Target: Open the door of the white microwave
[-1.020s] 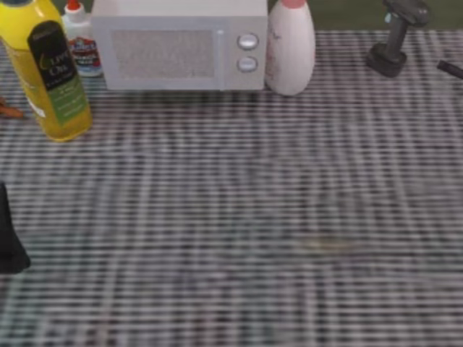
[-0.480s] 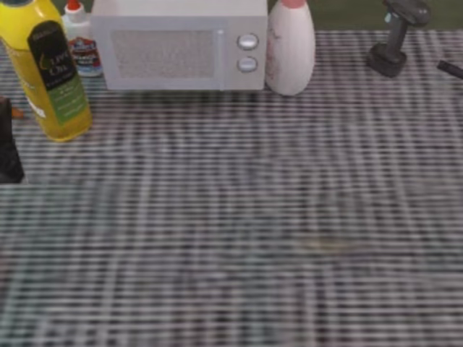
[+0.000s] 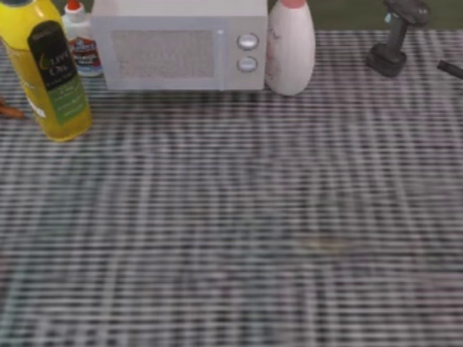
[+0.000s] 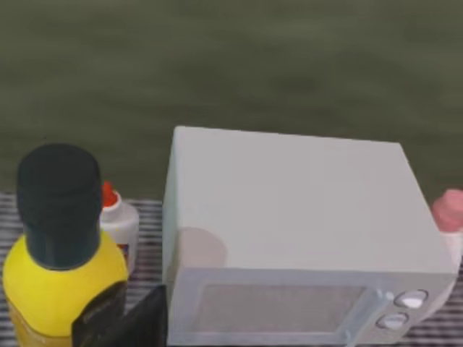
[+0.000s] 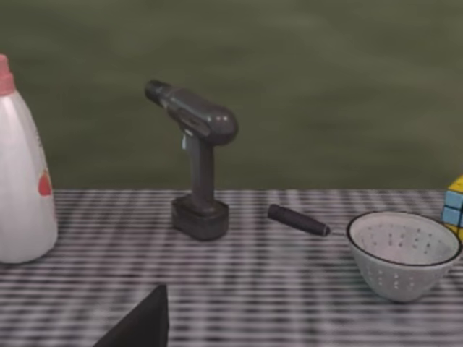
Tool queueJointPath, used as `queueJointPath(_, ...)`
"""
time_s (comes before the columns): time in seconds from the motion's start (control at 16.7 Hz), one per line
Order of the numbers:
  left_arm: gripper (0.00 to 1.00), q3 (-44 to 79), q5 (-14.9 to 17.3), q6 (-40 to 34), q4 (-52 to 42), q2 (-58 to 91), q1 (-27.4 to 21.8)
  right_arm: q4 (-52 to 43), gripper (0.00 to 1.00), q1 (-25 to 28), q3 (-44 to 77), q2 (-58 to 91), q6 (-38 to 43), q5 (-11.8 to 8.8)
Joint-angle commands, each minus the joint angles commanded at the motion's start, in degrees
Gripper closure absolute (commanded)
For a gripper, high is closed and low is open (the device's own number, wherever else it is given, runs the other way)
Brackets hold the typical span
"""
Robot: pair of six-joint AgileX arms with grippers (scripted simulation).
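The white microwave [image 3: 181, 13] stands at the table's far edge, left of centre, facing the front. Its door [image 3: 163, 54] with the grey speckled window lies flat against the front, closed, beside two silver knobs [image 3: 247, 52]. The top view shows neither gripper. In the left wrist view the microwave [image 4: 289, 202] fills the middle, seen from above and in front, with the door [image 4: 278, 307] low down. A dark part of my left gripper [image 4: 137, 325] shows beside the door's outer edge, between it and the yellow bottle. A dark part of my right gripper [image 5: 145, 322] hangs over the cloth.
A yellow oil bottle [image 3: 47, 69] and a small glue bottle [image 3: 79, 40] stand left of the microwave. A white pink-capped bottle [image 3: 291, 47] stands at its right. Farther right are a dark drill [image 3: 394, 40], a black rod [image 5: 298, 220], a white colander [image 5: 401, 253] and a colour cube [image 5: 456, 206].
The dark part of my left arm at the top view's left edge moved toward the back of the table and has left that view. The microwave door has not moved.
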Motion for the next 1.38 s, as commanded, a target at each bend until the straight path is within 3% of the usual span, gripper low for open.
queueJointPath(0.36, 0.00, 36.92, -3.60, -8.08, -15.46, 31.05, -6.81, 0.00, 0.00, 0.00, 0.00, 0.00, 0.00, 0.00)
queueJointPath(0.66, 0.00, 58.14, -6.56, -12.80, -28.77, 55.00, -11.12, 0.00, 0.00, 0.00, 0.00, 0.00, 0.00, 0.00)
queueJointPath(0.96, 0.00, 68.62, -8.55, -15.07, -38.00, 69.34, -13.43, 0.00, 0.00, 0.00, 0.00, 0.00, 0.00, 0.00)
queueJointPath(1.38, 0.00, 69.65, -8.73, -15.27, -39.10, 71.30, -13.38, 0.00, 0.00, 0.00, 0.00, 0.00, 0.00, 0.00)
